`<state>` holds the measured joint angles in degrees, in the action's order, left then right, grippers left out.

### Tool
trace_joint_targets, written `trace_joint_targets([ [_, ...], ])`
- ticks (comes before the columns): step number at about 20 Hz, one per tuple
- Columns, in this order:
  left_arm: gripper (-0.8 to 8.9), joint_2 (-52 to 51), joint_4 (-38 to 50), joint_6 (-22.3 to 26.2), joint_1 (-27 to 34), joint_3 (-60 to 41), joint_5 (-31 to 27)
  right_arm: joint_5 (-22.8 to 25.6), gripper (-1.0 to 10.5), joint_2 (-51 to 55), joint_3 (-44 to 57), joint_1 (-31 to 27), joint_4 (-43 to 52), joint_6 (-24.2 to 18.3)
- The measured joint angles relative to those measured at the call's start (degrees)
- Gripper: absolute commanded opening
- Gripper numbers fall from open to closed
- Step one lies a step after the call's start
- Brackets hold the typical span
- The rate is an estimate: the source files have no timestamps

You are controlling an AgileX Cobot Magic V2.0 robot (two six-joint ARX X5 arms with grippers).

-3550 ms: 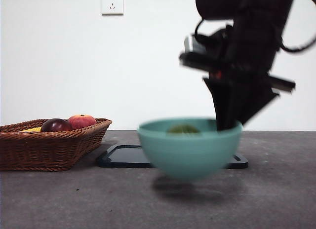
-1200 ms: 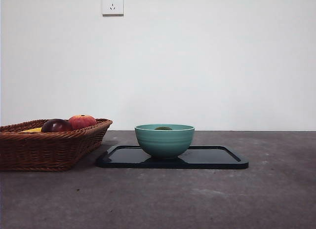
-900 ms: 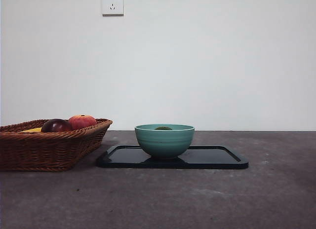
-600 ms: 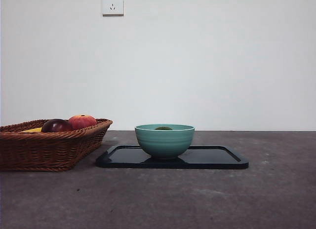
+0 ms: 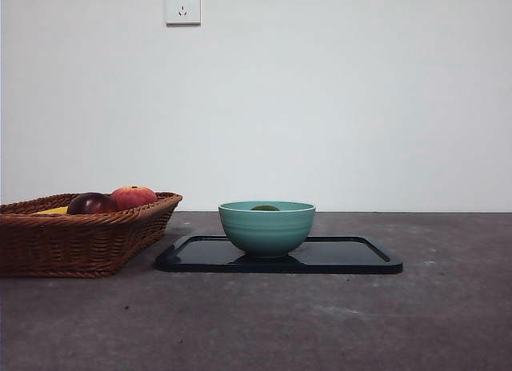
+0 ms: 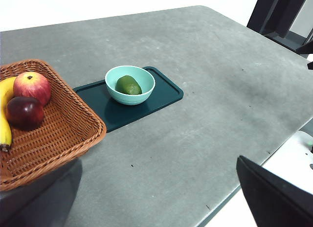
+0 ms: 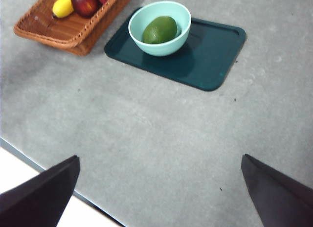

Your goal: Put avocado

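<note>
Both grippers hang high above the desk's near edge, well back from everything on it: the left gripper [image 6: 161, 197] has its jaws spread wide with nothing between them, and the right gripper [image 7: 159, 188] is likewise released and empty. The near part of the grey desk [image 5: 320, 323] is bare surface. Further in, a dark tray [image 5: 352, 255] lies flat near the middle of the desk, and a teal bowl [image 5: 266, 227] stands upright on the tray near its middle. The avocado [image 7: 159, 30] lies inside the bowl, only its top showing over the rim in the front view. Just beside the tray, at the desk's left edge, sits a wicker basket [image 5: 72, 243] holding a dark maroon fruit [image 5: 90, 203], a red-orange fruit [image 5: 133, 197] and a banana [image 6: 5, 114]. On the wall behind is a socket [image 5: 182, 5]
</note>
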<state>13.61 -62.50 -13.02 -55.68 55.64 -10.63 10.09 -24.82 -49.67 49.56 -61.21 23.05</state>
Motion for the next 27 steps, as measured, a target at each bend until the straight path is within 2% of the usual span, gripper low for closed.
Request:
trace_joint_targets([
  [1,3.34,0.00,0.00,0.00,0.00,0.00,0.00,0.00,3.9,0.00,0.00,0.00,-0.13,0.02],
  [2,1.90,0.00,0.00,0.02,0.00,0.00,0.00,0.00,1.8,0.00,0.00,0.00,-0.26,0.35],
  [3,-0.04,0.00,0.02,0.00,0.00,0.00,0.00,0.02,-0.1,0.00,0.00,0.00,-0.26,0.39],
  [4,0.18,0.00,0.02,0.00,0.00,0.00,0.00,0.07,0.2,0.00,0.00,0.00,-0.26,0.39],
  [20,0.19,0.00,0.07,-0.02,0.96,0.00,0.00,0.26,0.2,0.00,0.00,0.00,-0.22,0.39],
  [22,0.19,0.00,0.11,-0.02,5.60,-0.02,0.00,0.24,0.2,0.00,0.00,0.00,-0.22,0.39],
  [27,0.19,0.00,1.09,1.29,26.08,-1.95,0.00,0.26,0.2,0.00,0.00,0.00,-0.22,0.39],
])
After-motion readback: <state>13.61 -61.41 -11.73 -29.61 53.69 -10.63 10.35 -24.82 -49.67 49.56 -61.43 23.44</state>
